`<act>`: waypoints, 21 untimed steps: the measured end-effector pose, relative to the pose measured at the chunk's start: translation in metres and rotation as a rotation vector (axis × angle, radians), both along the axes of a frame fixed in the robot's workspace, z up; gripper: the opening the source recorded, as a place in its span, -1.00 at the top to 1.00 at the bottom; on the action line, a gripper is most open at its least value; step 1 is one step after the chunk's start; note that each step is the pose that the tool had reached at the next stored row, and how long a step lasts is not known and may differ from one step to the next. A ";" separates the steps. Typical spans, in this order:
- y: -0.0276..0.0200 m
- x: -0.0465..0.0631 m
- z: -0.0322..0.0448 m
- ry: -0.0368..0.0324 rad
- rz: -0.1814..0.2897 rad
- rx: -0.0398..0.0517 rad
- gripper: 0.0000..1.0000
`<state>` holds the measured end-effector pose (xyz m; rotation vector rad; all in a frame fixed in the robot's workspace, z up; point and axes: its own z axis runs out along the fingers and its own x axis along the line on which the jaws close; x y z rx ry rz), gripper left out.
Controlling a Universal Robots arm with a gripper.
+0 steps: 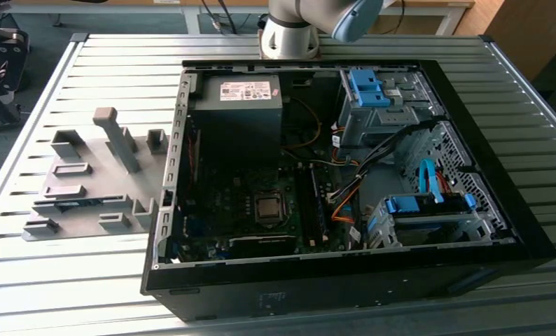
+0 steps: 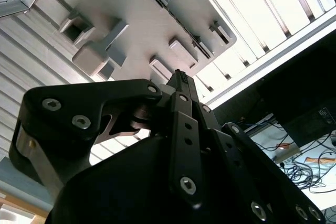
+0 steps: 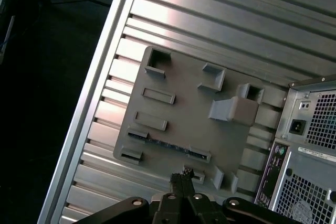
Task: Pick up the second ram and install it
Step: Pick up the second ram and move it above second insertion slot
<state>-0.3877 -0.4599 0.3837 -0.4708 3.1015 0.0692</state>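
The second ram is a thin dark stick. It stands on its long edge in a slot of the grey fixture plate, which sits on the slatted table at the exterior view's left, beside the open computer case. In the first wrist view the ram shows as a dark strip across the plate. My gripper hangs well above the plate, near the ram's long side. Its black fingers are shut together with nothing between them.
Inside the case are a motherboard with a bare processor socket, long memory slots beside it, a power supply, blue drive cages and loose cables. A tall grey post and other blocks stand up from the fixture plate.
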 end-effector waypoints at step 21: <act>-0.0001 0.000 -0.0015 -0.0011 0.219 0.0000 0.79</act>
